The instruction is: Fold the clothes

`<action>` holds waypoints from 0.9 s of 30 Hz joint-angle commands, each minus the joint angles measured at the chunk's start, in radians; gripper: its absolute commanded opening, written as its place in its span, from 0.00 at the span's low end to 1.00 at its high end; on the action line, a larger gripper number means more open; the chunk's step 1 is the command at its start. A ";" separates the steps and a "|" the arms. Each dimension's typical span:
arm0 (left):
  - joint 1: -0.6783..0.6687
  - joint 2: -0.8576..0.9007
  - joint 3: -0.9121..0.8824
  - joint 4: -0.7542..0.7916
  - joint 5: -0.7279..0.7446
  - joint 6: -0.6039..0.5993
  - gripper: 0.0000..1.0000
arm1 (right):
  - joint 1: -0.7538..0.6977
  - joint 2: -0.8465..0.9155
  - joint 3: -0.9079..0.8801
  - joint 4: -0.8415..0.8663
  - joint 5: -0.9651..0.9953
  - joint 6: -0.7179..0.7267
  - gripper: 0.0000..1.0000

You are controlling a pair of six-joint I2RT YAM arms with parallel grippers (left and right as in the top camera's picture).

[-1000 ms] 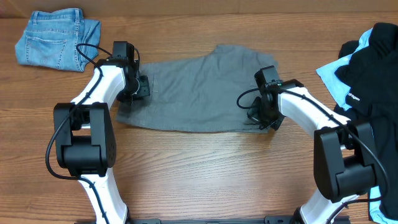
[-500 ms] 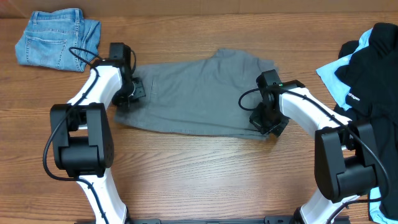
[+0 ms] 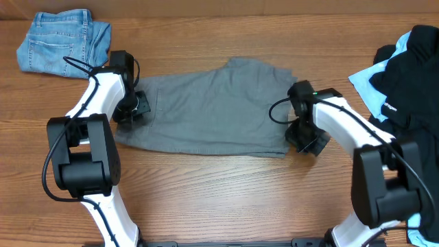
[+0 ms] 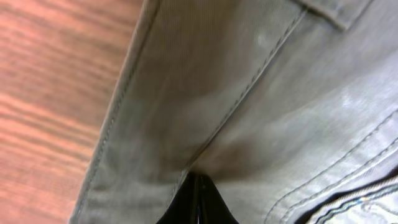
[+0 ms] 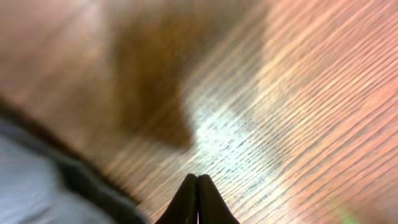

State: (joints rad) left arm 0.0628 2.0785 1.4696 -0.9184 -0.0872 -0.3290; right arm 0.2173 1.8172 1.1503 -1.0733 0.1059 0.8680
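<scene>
The grey shorts [image 3: 206, 113] lie spread flat in the middle of the wooden table. My left gripper [image 3: 130, 108] sits on their left end. In the left wrist view its black fingertips [image 4: 198, 186] are shut, and the grey cloth [image 4: 261, 93] creases toward the tips, so it appears pinched. My right gripper [image 3: 306, 139] is just off the shorts' right edge, low over the table. In the right wrist view this gripper [image 5: 198, 182] is shut over bare wood with nothing between the tips. A blurred strip of grey cloth [image 5: 37, 180] shows at the lower left.
A folded blue denim piece [image 3: 62, 41] lies at the back left corner. A heap of black clothes [image 3: 411, 68] over a light-blue piece [image 3: 363, 86] fills the right edge, close behind my right arm.
My left gripper has moved left and the shorts have slid left with it. My right gripper has moved right and toward the front, from the shorts' corner onto bare wood.
</scene>
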 commanded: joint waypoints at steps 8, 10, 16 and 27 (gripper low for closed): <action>0.029 -0.191 -0.012 0.058 -0.053 0.003 0.56 | -0.016 -0.127 0.167 0.050 0.028 -0.143 1.00; 0.039 -0.187 -0.012 0.078 -0.050 0.052 0.74 | -0.016 -0.127 0.167 0.072 0.027 -0.143 1.00; 0.100 -0.165 -0.012 0.133 0.012 0.212 1.00 | -0.016 -0.126 0.167 0.122 0.024 -0.143 1.00; 0.249 -0.098 -0.012 0.167 0.434 0.382 1.00 | -0.016 -0.120 0.164 0.145 -0.051 -0.143 1.00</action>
State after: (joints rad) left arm 0.2932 1.9324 1.4593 -0.7509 0.1734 -0.0246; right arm 0.2035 1.7020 1.2995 -0.9375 0.0975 0.7315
